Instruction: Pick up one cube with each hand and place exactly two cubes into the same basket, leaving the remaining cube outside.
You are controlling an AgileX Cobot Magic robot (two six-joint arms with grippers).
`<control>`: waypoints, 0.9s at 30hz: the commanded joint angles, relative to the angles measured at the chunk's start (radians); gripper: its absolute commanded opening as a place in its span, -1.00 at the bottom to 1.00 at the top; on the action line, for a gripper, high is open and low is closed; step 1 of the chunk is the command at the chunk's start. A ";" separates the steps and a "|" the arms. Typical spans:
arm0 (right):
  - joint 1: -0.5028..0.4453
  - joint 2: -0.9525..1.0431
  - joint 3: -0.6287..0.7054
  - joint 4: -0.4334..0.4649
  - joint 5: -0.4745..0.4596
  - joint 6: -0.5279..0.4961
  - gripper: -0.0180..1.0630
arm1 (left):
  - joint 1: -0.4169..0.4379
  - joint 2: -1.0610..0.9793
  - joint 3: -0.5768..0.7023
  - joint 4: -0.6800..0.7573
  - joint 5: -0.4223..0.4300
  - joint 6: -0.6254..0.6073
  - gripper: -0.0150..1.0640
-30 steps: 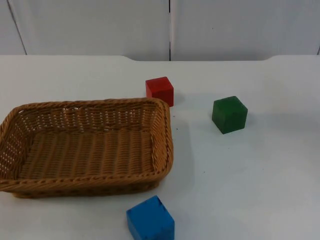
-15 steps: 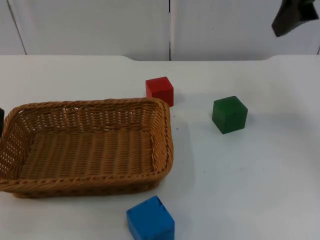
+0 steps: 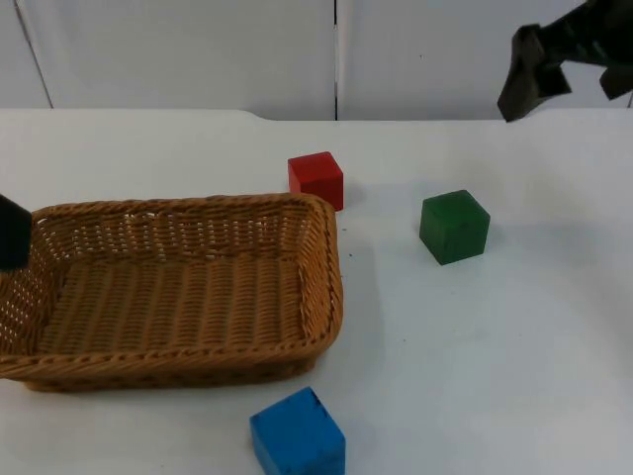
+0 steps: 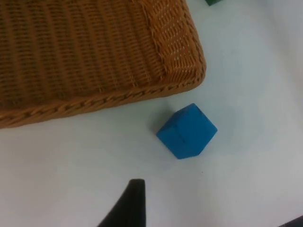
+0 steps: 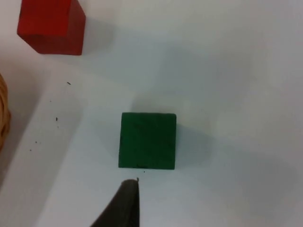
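A woven wicker basket (image 3: pixel 326 267) lies empty at the table's left. The red cube (image 3: pixel 316 179) sits just behind the basket's far right corner. The green cube (image 3: pixel 454 226) stands alone to the right. The blue cube (image 3: pixel 297 435) rests in front of the basket's near right corner. My right gripper (image 3: pixel 564 97) hangs open, high behind and to the right of the green cube (image 5: pixel 147 140). My left gripper (image 3: pixel 10 233) is at the basket's left end, open, one fingertip (image 4: pixel 130 203) pointing toward the blue cube (image 4: pixel 187 131).
The grey partition wall (image 3: pixel 198 49) closes off the table's far edge. White table top (image 3: pixel 495 346) stretches in front of and to the right of the green cube. The red cube (image 5: pixel 51 24) sits beyond the green one, near the basket rim (image 4: pixel 180 61).
Both arms have come into the top view: the right gripper dropped in from the upper right corner toward the green cube, and the left gripper appeared at the left edge. The cubes have not moved.
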 commanded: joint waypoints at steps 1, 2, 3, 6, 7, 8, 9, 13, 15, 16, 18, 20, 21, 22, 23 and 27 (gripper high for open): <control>0.006 0.015 -0.011 0.008 -0.030 -0.009 0.93 | 0.002 0.025 -0.006 -0.019 -0.003 -0.008 0.97; 0.006 0.020 -0.011 0.008 -0.041 -0.013 0.93 | 0.002 0.053 -0.006 -0.023 -0.003 -0.008 0.97; 0.006 0.020 -0.011 0.008 -0.041 -0.013 0.93 | 0.002 0.053 -0.006 -0.023 -0.003 -0.008 0.97; 0.006 0.040 -0.017 0.011 -0.062 -0.018 0.93 | 0.002 0.113 -0.006 -0.034 -0.005 -0.008 0.97; 0.006 0.053 -0.027 0.011 -0.062 -0.018 0.93 | 0.002 0.131 -0.006 -0.035 -0.005 -0.008 0.97; 0.006 0.063 -0.042 0.011 -0.058 -0.018 0.93 | 0.002 0.144 -0.006 -0.037 -0.005 -0.008 0.97; 0.016 0.077 -0.057 0.010 -0.050 -0.018 0.93 | 0.000 0.157 -0.006 -0.042 -0.008 -0.008 0.97; 0.029 0.107 -0.106 0.005 -0.044 -0.021 0.93 | -0.056 0.185 -0.006 -0.047 -0.053 -0.046 0.97; 0.041 0.120 -0.133 0.002 -0.044 -0.027 0.93 | -0.139 0.206 -0.006 -0.019 -0.113 -0.106 0.97; 0.041 0.120 -0.133 0.002 -0.044 -0.027 0.93 | -0.139 0.206 -0.006 -0.019 -0.113 -0.106 0.97; 0.047 0.138 -0.152 0.004 -0.044 -0.027 0.93 | -0.233 0.227 -0.006 0.064 -0.189 -0.227 0.97; 0.049 0.152 -0.160 0.002 -0.047 -0.027 0.93 | -0.340 0.259 -0.006 0.183 -0.267 -0.387 0.97; 0.049 0.152 -0.160 0.002 -0.047 -0.027 0.93 | -0.340 0.259 -0.006 0.183 -0.267 -0.387 0.97; 0.049 0.154 -0.160 0.000 -0.049 -0.034 0.93 | -0.384 0.276 -0.006 0.230 -0.293 -0.451 0.97; 0.049 0.162 -0.160 0.002 -0.049 -0.034 0.93 | -0.433 0.298 -0.006 0.284 -0.323 -0.525 0.97; 0.049 0.177 -0.160 0.002 -0.053 -0.034 0.93 | -0.553 0.376 -0.006 0.373 -0.386 -0.673 0.97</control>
